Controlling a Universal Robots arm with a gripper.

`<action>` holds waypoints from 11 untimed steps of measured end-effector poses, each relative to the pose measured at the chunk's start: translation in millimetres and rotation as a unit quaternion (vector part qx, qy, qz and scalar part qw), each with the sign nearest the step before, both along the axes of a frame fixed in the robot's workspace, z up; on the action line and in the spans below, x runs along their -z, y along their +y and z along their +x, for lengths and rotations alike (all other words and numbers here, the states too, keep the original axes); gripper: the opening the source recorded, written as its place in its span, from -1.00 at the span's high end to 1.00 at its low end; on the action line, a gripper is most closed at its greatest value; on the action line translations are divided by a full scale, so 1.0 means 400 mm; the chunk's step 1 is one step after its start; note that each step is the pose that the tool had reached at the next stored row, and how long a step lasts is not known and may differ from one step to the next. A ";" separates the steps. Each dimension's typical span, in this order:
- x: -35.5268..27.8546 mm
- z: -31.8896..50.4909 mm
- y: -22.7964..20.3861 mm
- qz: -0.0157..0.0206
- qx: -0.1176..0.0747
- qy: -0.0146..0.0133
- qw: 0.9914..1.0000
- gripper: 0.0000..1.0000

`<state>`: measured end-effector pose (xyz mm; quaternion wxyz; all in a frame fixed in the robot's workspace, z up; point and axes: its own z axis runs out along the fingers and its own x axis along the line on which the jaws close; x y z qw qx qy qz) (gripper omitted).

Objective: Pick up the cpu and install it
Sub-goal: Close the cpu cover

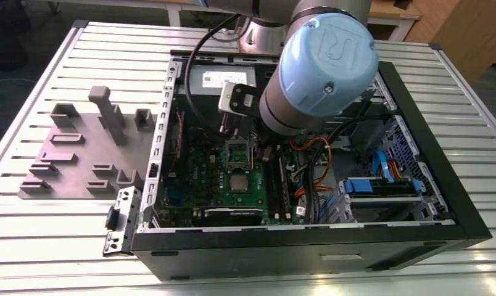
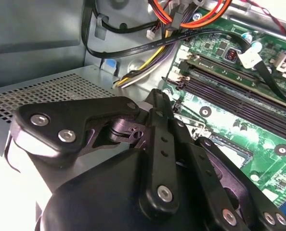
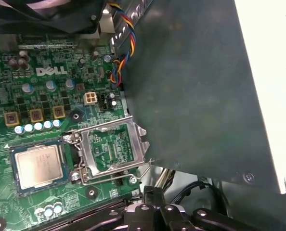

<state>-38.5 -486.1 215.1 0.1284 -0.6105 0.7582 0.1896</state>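
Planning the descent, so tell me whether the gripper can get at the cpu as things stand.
Probably yes. The cpu lies uncovered on the green board, the socket frame hinged open beside it, nothing across its top. The gripper hangs close, off to its side.

Pale blue domed joint cap, embossed mark and small screws, upper middle of the exterior view, on grey arm; black cable alongside. Matte black gripper, silver screw heads.
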 end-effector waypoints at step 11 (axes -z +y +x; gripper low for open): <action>0.005 0.000 0.010 -0.013 0.000 0.000 1.000 0.79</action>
